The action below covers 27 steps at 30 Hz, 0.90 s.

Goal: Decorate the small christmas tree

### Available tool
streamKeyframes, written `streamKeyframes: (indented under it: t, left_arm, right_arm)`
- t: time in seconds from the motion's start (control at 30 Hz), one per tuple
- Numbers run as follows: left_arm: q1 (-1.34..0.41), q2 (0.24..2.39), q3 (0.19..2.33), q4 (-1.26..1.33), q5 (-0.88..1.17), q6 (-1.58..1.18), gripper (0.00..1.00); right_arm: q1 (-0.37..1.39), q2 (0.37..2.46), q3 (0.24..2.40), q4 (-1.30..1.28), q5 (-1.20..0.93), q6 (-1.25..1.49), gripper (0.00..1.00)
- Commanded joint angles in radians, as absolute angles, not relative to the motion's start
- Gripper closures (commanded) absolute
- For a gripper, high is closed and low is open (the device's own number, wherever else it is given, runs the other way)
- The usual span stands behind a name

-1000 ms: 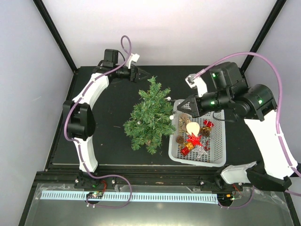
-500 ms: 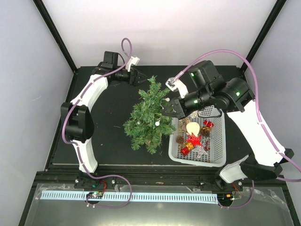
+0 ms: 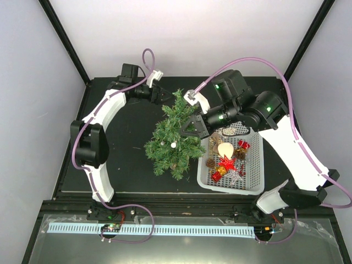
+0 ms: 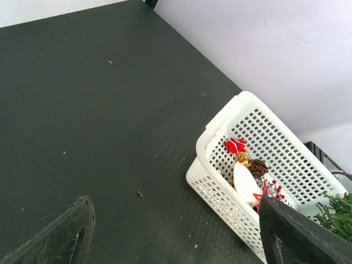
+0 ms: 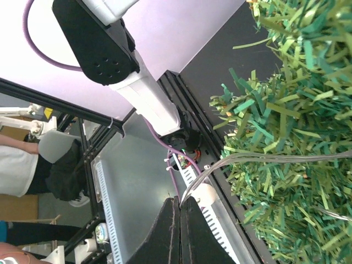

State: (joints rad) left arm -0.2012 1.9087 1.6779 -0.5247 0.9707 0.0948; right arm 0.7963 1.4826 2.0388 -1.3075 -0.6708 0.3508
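Observation:
The small christmas tree [image 3: 175,135] stands mid-table, bristly and green; it fills the right of the right wrist view [image 5: 297,126]. My right gripper [image 3: 184,130] hovers over the tree's right side. It [image 5: 180,204] is shut on a thin clear strand [image 5: 247,159] that carries a white bead [image 5: 204,193] and runs into the branches. Another white bead [image 3: 173,144] hangs low on the tree. My left gripper [image 3: 162,94] is open beside the treetop, with nothing between its fingers [image 4: 176,209].
A white basket [image 3: 256,165] to the right of the tree holds a red star, pine cones, a white bulb, small gift boxes and a silver star. The left wrist view shows the same basket [image 4: 220,187] past bare black tabletop. Black frame posts stand at the back corners.
My right arm has swung left from above the basket to over the tree, drawing the beaded strand along. The left gripper has shifted slightly beside the treetop.

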Motion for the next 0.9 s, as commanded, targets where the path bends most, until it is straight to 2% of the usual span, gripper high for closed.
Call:
streamKeyframes:
  t: [0.0,0.1,0.13,0.2,0.3,0.4,0.57,0.87]
  left_arm:
    - [-0.198,1.865,1.674,-0.518,0.969,0.102,0.18]
    - [-0.198,1.867,1.672,-0.514,0.969,0.097,0.18]
    - [-0.198,1.866,1.671,-0.514,0.972,0.097,0.18]
    - [-0.197,1.864,1.667,-0.512,0.971,0.098,0.18]
    - [-0.198,1.862,1.658,-0.511,0.97,0.102,0.18]
    - [-0.196,1.861,1.652,-0.511,0.97,0.105,0.18]
    - [-0.196,1.861,1.651,-0.513,0.963,0.11,0.18]
    - [-0.186,1.863,1.655,-0.518,0.948,0.121,0.17]
  right_arm:
    - [0.805,1.463,1.983,-1.196,-0.746,0.391,0.99]
    - [0.808,1.473,1.966,-1.165,-0.769,0.4,0.99]
    - [0.808,1.477,1.969,-1.162,-0.775,0.399,0.95]
    - [0.813,1.486,1.977,-1.159,-0.788,0.396,0.75]
    - [0.813,1.487,1.988,-1.168,-0.785,0.389,0.58]
    - [0.813,1.481,1.984,-1.176,-0.784,0.381,0.48]
    - [0.813,1.492,1.993,-1.208,-0.779,0.366,0.43]
    - [0.816,1.472,2.024,-1.291,-0.614,0.35,0.43]
